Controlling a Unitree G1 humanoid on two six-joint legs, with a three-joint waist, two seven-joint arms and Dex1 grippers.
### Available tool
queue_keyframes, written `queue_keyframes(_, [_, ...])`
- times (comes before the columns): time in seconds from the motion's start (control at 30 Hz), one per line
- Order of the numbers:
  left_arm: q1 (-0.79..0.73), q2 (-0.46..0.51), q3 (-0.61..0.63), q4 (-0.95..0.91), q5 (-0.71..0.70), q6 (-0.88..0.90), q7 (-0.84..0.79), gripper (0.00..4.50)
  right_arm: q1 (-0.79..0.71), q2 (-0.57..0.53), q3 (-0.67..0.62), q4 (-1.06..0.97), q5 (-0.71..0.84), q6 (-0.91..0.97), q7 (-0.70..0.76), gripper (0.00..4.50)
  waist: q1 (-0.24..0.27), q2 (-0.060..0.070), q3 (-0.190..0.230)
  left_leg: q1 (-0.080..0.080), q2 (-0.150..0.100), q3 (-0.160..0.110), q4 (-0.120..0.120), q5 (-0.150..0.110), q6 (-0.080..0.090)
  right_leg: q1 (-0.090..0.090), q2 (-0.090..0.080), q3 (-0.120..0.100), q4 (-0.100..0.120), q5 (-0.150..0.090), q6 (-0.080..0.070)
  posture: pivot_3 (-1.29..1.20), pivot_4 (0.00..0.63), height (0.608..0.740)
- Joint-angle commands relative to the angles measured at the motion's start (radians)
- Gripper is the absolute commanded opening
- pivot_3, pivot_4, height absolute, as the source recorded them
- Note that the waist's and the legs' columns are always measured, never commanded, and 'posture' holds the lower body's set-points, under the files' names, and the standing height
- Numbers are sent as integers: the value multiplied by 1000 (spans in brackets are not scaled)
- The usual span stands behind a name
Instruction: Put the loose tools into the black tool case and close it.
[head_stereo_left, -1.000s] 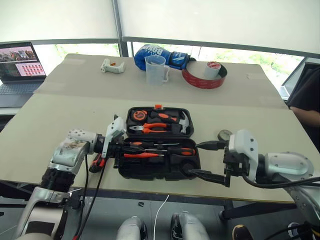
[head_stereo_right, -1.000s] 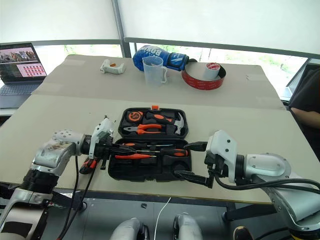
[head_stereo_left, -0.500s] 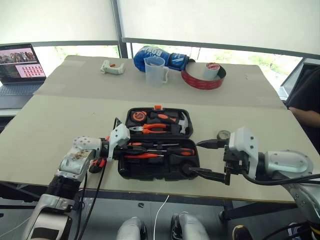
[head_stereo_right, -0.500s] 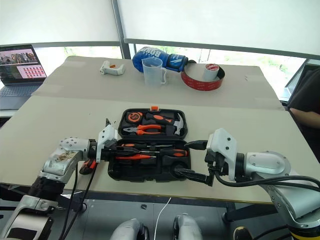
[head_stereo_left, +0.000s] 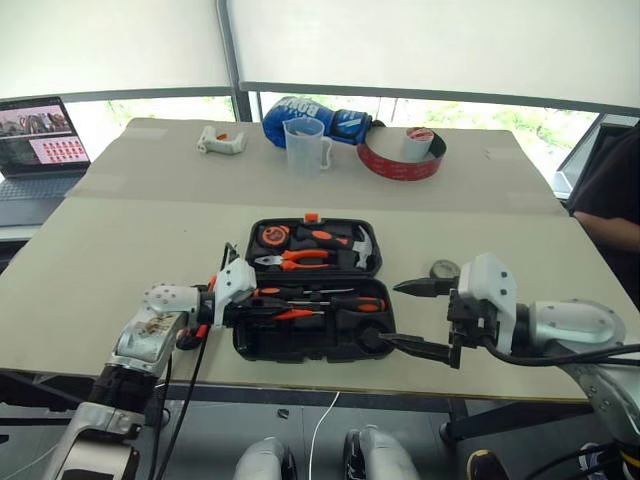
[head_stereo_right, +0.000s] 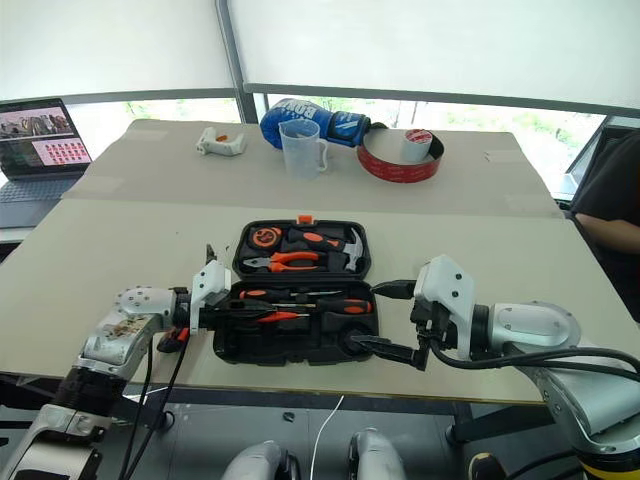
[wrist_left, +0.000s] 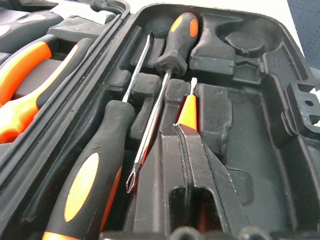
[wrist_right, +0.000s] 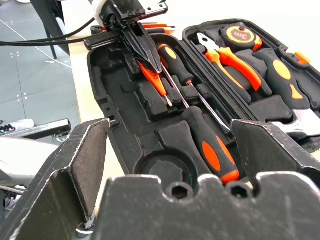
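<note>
Two robot arms are seen reaching toward a black tool case (head_stereo_left: 312, 290) that lies open near the front edge of a beige table (head_stereo_left: 100, 250). The case's far half is filled with orange-handled pliers (head_stereo_left: 297, 260), a tape measure (head_stereo_left: 274, 235) and a hammer (head_stereo_left: 366, 243).

The near half is entered from the left by the left gripper (head_stereo_left: 262, 308), whose two black fingers are pressed together over a slim red screwdriver (wrist_left: 188, 111). The red shaft is seen emerging from between the fingertips in the left wrist view, low over a moulded recess; whether it is already seated cannot be told. Just beside it, two orange-and-black-handled screwdrivers are laid in their recesses, one (wrist_left: 95, 175) with its handle toward the left gripper and one (wrist_left: 178, 37) with its handle toward the far end.

The right gripper (head_stereo_left: 420, 318) is held at the right end of the case with its fingers spread wide and nothing between them. Its upper finger is above the table beside the case, and its lower finger is near the case's front right corner. A small dark round tape roll (head_stereo_left: 444, 269) is left on the table just beyond the right gripper.

More orange and black handles (head_stereo_left: 192, 333) are partly hidden under the left arm.
</note>
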Motion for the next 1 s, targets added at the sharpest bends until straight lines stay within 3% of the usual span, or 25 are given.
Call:
queue_keyframes(0.03, [23,20,-30,98,60,11,14,24,-26,-4,-9,-7,-1,-16,1,4500,1,0,0,1,0,0,-1,0,0,0,0,0,0,0,0,0,150,714])
queue_keyframes(0.43, [42,62,-55,134,106,-92,10,24,-72,-1,24,23,-21,-43,44,4500,-9,3,-3,9,1,0,-9,0,0,3,1,1,-1,-1,-1,0,150,714])
queue_keyframes(0.57, [70,104,46,40,27,-4,47,24,-130,15,72,74,-45,-73,77,4500,-15,3,-3,9,2,0,-10,0,0,3,2,1,-1,-1,-1,0,150,714])
queue_keyframes(0.67, [109,160,177,-76,-87,124,70,643,-173,25,103,108,-47,-83,110,4500,-26,2,-3,9,3,0,-11,0,0,1,3,2,-1,-1,-1,0,150,714])
queue_keyframes(0.83, [243,269,458,-236,-250,346,139,2482,-245,53,153,177,-45,-102,181,4500,-19,-6,3,7,3,0,-17,6,-9,-2,3,0,-1,-2,-3,0,150,714])
queue_keyframes(0.97, [502,286,722,-310,-262,420,194,4106,-308,85,210,235,-58,-135,259,4500,-16,-5,3,5,3,0,-20,6,-10,-3,3,-1,-7,-2,-4,0,150,714])
queue_keyframes(1.0, [568,273,772,-331,-262,431,205,4300,-319,92,222,248,-65,-144,273,4500,-13,-5,4,5,3,0,-20,6,-10,-2,3,-1,-8,-2,-4,0,150,714])
